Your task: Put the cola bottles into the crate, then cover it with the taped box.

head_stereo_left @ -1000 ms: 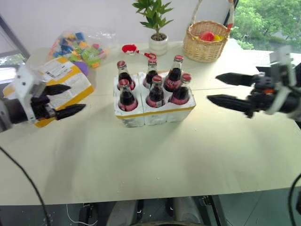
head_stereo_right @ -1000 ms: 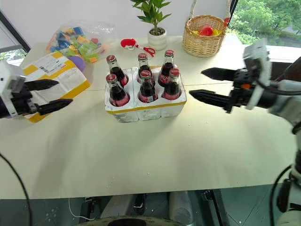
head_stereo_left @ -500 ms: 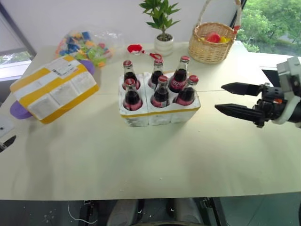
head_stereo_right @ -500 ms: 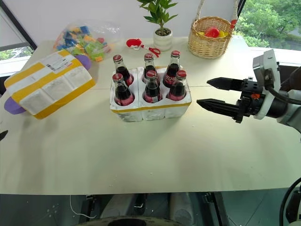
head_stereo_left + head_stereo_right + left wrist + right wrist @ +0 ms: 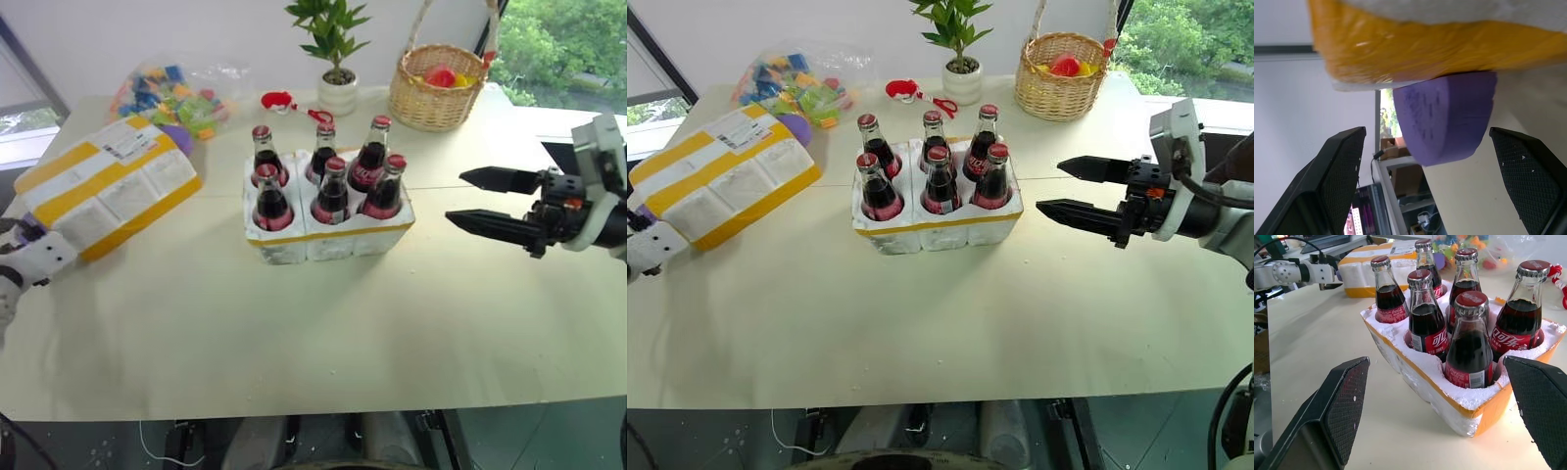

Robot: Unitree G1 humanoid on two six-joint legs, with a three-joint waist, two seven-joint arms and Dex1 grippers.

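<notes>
Claws both open, empty. Head view: right claw [image 5: 1070,188] beside crate [image 5: 937,229], six cola bottles [image 5: 940,181] seated; taped box [image 5: 103,186] at worktop's [image 5: 323,323] left. Left wrist view: left claw [image 5: 1425,161] faces box, propped on purple object [image 5: 1447,117]; grip may slip.

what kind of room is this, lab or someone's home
Probably an indoor test or office space: a plain table by a window with trees outside, set with props such as a potted plant and a wicker basket.

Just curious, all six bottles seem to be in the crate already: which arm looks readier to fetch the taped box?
Probably the left. The left gripper, open, faces the near end of the taped box; the right gripper hangs beside the crate.
</notes>
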